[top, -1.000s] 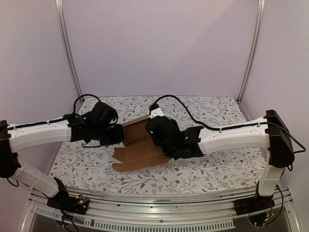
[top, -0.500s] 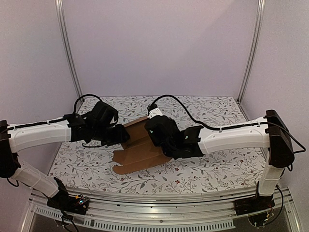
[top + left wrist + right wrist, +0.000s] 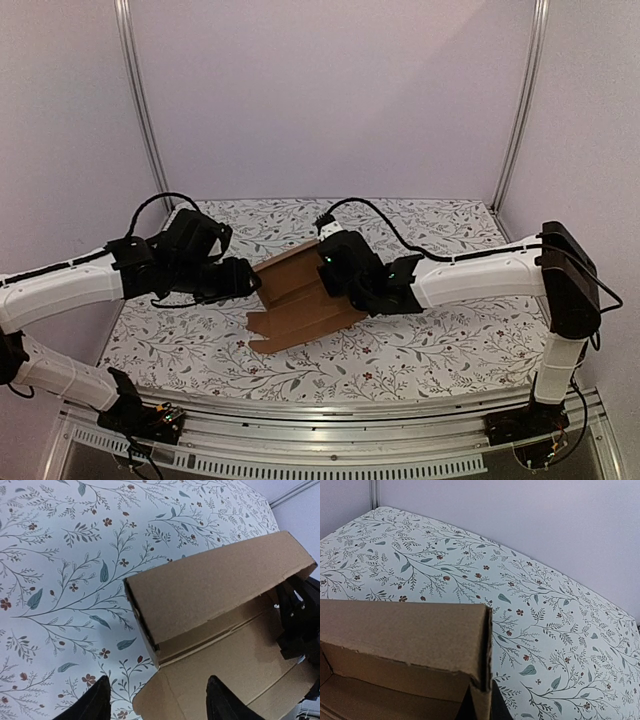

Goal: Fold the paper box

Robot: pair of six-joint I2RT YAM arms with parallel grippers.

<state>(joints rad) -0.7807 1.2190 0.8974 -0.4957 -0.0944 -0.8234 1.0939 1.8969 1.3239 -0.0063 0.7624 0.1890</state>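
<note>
1. Your left pincer (image 3: 158, 692) has its two fingers (image 3: 95, 702) spread apart with nothing between them. It hangs well above the floral-patterned worktop (image 3: 440, 345), just left of the paper box (image 3: 300, 298), and no cardboard is in its grip.
2. Just beyond those fingers, the left wrist view shows the box's left end. A raised brown wall is folded over on itself, with a flat panel lying below it on the near side. The open fingers face this corner, probably so they can take a flap or press a wall next.
3. Your right pincer (image 3: 332, 272) is closed tight on the box's upright wall at its right side. In the right wrist view, the wall's corner edge runs down between the dark fingers. This grip probably keeps the wall standing and stops the light cardboard from falling while the other arm is free.
4. The box is held up over the middle of the worktop, between the two arms. It is only partly formed: the far portion stands up as walls, and the near flaps stick out unfolded, clear of the worktop.
5. The fold looks about midway. Only one pincer is holding the box, so a push from the left could swing it around that single grip.
</note>
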